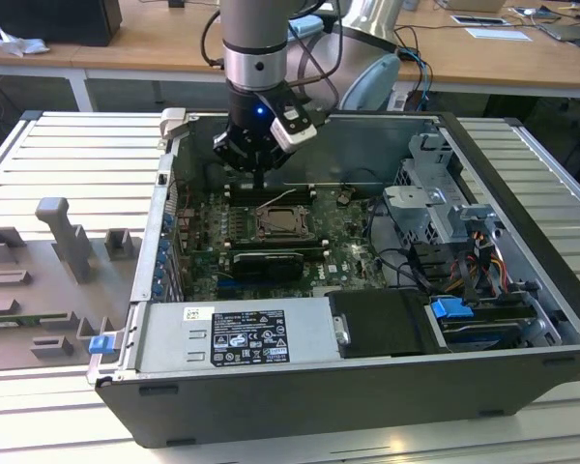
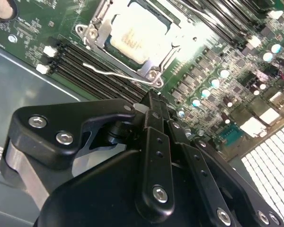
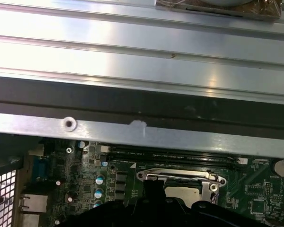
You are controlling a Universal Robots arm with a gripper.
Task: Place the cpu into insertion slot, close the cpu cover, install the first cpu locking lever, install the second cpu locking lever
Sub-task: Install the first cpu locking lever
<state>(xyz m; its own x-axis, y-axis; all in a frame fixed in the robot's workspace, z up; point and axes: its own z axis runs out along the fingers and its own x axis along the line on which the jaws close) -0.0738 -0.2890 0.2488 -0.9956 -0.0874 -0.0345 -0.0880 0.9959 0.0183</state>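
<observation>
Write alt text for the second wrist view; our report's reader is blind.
The black gripper, shut and empty, hangs just short of the insertion slot on a green circuit board. The cpu lies in it, framed by the silver cpu cover; one wire locking lever sticks out.

Open dark computer case (image 1: 367,411) lying on side on ribbed metal table (image 1: 68,145). Silver power supply (image 1: 242,333) with label along near wall. Green motherboard (image 1: 348,242) on case floor; long black memory slots (image 2: 80,59) with white end clips, row of round capacitors (image 2: 213,82). Grey drive cage (image 1: 435,198) at exterior view's right, blue connector (image 1: 451,311) and coloured wires (image 1: 498,266) near it. Grey moulded fixture (image 1: 63,242) and small blue clip (image 1: 101,343) at exterior view's left of case. Wooden desks (image 1: 155,39) behind
</observation>
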